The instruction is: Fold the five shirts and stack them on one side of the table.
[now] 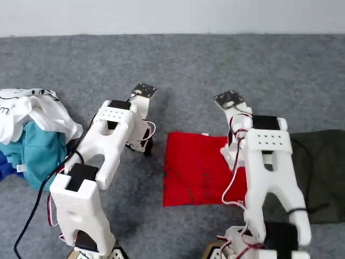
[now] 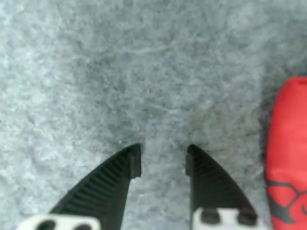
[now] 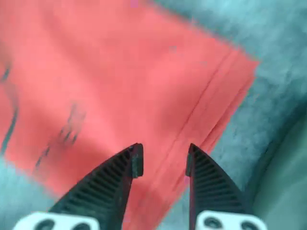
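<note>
Partly hidden: dark shirt [image 1: 319, 162], cut off at the edge, behind right arm [image 1: 269, 162].
Left gripper [image 2: 163, 160]: released, above carpet [image 2: 144, 72].
Right gripper [image 3: 163, 160]: released, above red shirt [image 3: 96, 86].

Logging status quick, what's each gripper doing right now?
Left gripper: open, empty, over the grey table.
Right gripper: open, empty, over the red shirt.

The crumpled white, teal and blue shirt pile [image 1: 32, 140] is cut by the high view's edge; the white right arm [image 1: 269, 162] hides part of the flat red shirt [image 1: 194, 170].
</note>
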Controlling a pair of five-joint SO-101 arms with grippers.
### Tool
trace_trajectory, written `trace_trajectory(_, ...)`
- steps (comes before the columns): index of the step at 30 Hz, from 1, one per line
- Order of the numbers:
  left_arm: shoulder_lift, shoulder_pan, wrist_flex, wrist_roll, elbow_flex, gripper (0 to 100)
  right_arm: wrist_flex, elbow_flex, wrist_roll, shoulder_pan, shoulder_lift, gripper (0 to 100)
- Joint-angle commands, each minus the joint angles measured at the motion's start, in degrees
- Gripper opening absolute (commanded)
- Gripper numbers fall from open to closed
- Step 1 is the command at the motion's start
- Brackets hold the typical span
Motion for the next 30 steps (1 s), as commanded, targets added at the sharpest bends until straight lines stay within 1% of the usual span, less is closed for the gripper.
trace_trajectory(1, -0.9, -3.7, -1.8, 0.4, 0.1, 13, -10.5, -0.1, -3.2, 0.3, 4.8, 15.7)
trace_trajectory(4, -0.9, -3.7, -1.8, 0.4, 0.1, 13, -16.9, -0.3, -3.1, 0.4, 9.9, 15.7)
trace_trajectory(7, -0.9, -3.7, -1.8, 0.4, 0.1, 13, -20.7, -0.4, -3.1, 0.1, 13.1, 15.7)
trace_trajectory(11, -0.9, -3.7, -1.8, 0.4, 0.1, 13, -23.7, -3.1, -3.1, 0.6, 15.3, 15.7)
trace_trajectory(16, -0.9, -3.7, -1.8, 0.4, 0.1, 13, -23.1, -6.9, -3.1, 0.2, 16.0, 15.7)
trace_trajectory(18, -0.9, -3.7, -1.8, 0.4, 0.1, 13, -19.0, -8.4, -3.2, 0.1, 15.1, 15.7)
trace_trajectory(20, -0.9, -3.7, -1.8, 0.4, 0.2, 13, -12.4, -10.4, -3.3, 0.0, 13.1, 15.7)
trace_trajectory(23, -0.9, -3.7, -1.8, 0.4, 0.2, 13, -2.8, -14.0, -3.4, 0.5, 7.4, 15.7)
trace_trajectory(28, -0.9, -3.7, -1.8, 0.4, 0.2, 13, 10.0, -16.4, -3.3, 0.5, -1.2, 16.4)
trace_trajectory(30, -0.9, -3.7, -1.8, 0.4, 0.2, 13, 13.3, -16.4, -4.9, 0.6, -1.3, 19.4)
